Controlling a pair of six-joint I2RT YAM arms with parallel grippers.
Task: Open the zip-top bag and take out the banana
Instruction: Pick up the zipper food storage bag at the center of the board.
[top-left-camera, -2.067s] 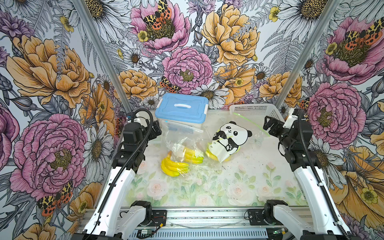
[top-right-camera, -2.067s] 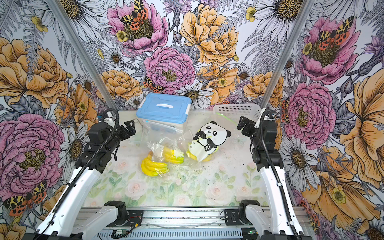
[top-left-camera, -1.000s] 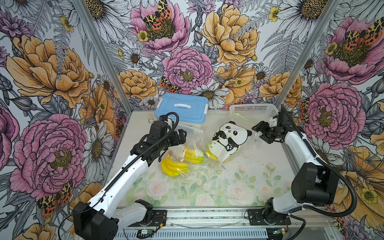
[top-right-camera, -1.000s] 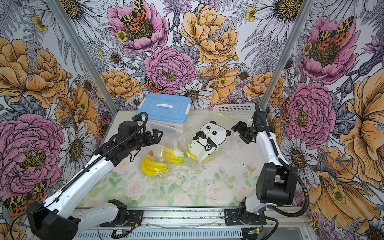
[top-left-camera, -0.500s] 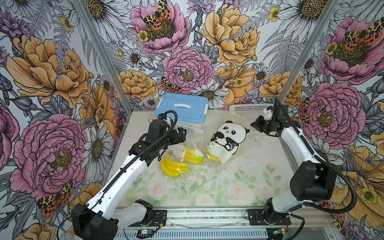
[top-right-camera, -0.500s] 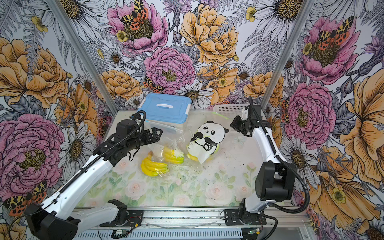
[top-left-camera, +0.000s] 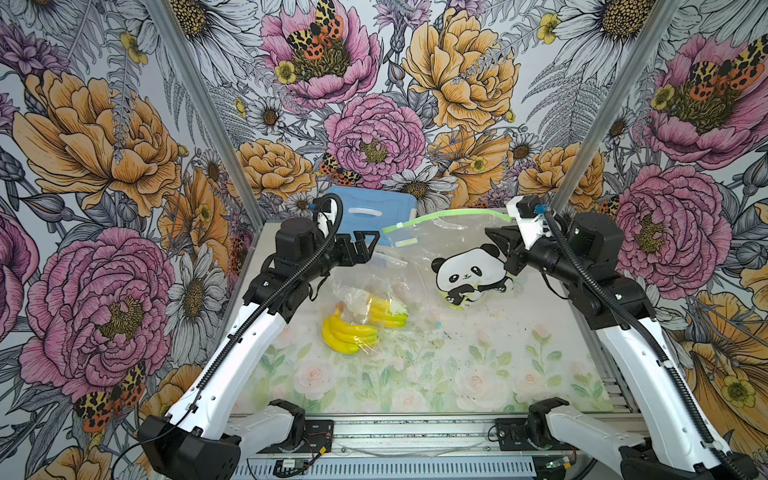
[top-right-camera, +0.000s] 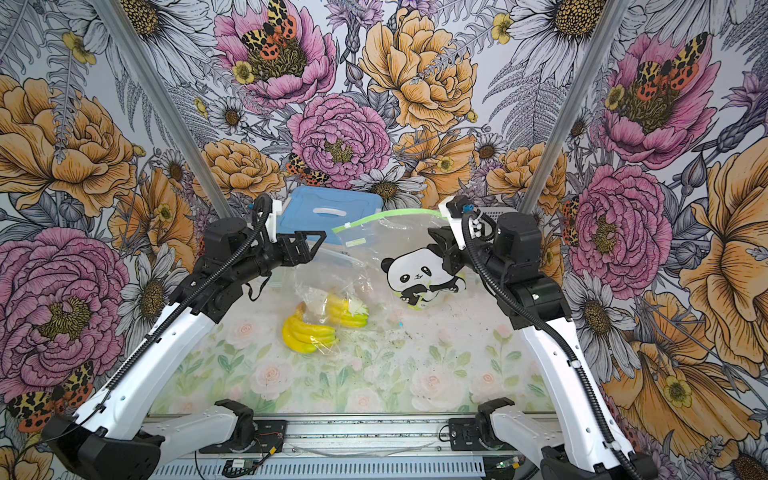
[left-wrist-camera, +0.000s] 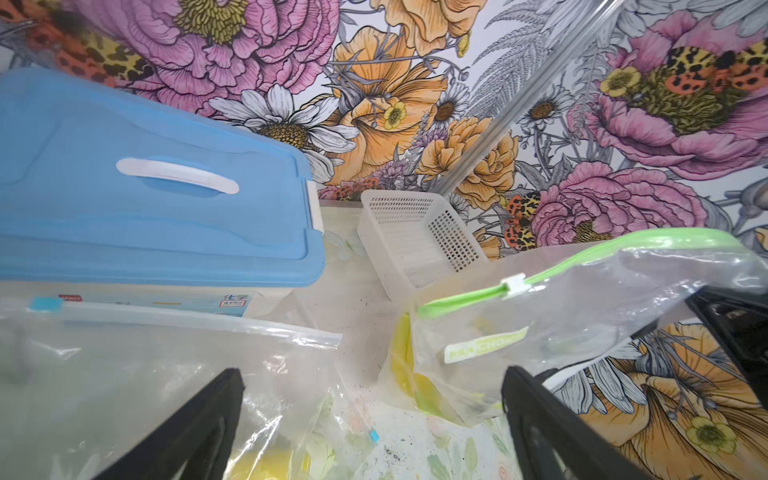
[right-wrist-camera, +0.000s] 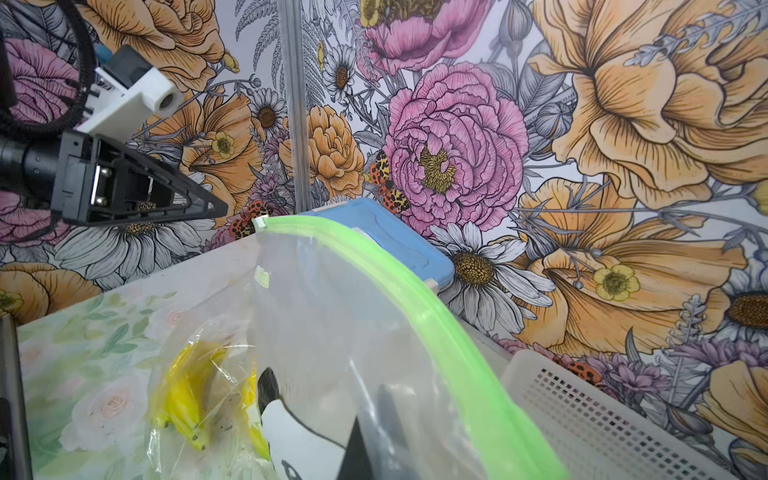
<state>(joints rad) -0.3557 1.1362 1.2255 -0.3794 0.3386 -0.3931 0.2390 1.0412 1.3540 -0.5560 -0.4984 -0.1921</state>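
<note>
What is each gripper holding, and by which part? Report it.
The right gripper is shut on the clear zip-top bag with green zip strip and panda print, pinching its side near the zip's end. The left gripper is open, holding nothing.

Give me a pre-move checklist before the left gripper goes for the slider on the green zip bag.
1. Right gripper shut on the green zip bag: ok, the bag's top edge is held up.
2. Left gripper open: ok.
3. Slider visible, at the zip end nearer the left gripper: ok.
4. Bag mouth open: not ok, the green strip looks sealed along its length.
5. Banana inside that bag: ok, yellow shows through beside the panda print.
6. Second clear bag out of the slider's way: ok, it lies lower down.
</note>
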